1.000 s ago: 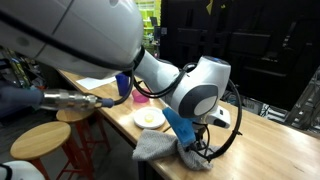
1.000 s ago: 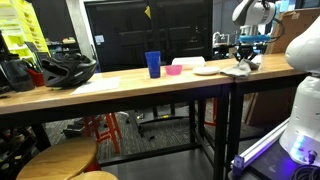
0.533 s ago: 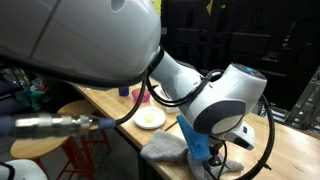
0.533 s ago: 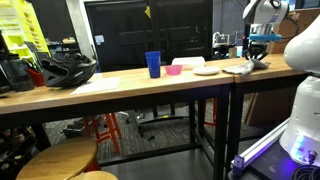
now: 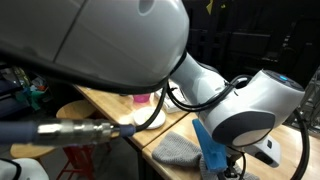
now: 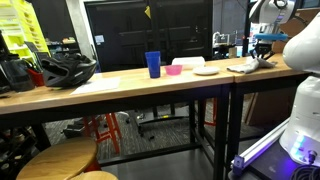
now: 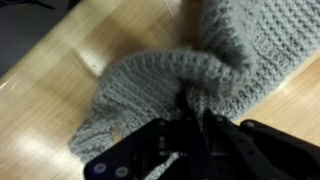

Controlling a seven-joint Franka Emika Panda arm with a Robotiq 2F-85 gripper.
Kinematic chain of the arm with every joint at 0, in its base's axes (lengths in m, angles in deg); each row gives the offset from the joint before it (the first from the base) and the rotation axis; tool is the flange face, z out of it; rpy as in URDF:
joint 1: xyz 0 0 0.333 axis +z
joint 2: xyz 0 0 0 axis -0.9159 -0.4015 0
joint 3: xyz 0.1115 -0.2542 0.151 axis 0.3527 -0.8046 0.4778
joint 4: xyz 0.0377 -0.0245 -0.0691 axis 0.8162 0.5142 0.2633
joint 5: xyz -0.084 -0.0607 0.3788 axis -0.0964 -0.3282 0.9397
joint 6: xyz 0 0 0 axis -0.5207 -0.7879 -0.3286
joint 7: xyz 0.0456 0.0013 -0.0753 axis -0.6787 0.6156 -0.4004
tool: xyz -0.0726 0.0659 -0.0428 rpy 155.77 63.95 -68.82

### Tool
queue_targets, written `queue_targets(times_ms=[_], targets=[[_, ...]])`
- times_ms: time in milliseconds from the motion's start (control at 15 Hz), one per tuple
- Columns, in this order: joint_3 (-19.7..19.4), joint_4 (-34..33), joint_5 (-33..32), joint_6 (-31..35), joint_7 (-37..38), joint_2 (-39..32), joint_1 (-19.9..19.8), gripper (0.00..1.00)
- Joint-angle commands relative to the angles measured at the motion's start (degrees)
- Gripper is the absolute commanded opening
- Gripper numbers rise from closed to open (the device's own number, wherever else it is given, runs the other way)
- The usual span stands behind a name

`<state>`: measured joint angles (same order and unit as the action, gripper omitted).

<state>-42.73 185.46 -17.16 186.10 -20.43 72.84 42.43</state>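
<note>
The pincer [image 7: 190, 105] is clenched on a bunched fold of the grey knitted woollen cloth [image 7: 235, 55], so the grasp looks made. The cloth sits near the end of the light wooden tabletop [image 7: 50, 85], past a white round plate [image 6: 206, 71]. Its pinched part is drawn up in a ridge, while the rest appears to rest on the wood, not yet lifted clear

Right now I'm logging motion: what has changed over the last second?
The claw, pinching the grey cloth, slid toward the picture's right along the table in both exterior views, dragging the cloth along. The blue cup, plate and helmet stayed put.
</note>
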Motion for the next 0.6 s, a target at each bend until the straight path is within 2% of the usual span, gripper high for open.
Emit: queue_targets(times_ms=[0, 533], targets=[[-0.9, -1.7, 1.6, 0.5, 0.0, -6.8, -1.2, 0.02], [-1.3, -6.9, 3.4, -0.3, 1.4, -11.6, -1.4, 0.02]])
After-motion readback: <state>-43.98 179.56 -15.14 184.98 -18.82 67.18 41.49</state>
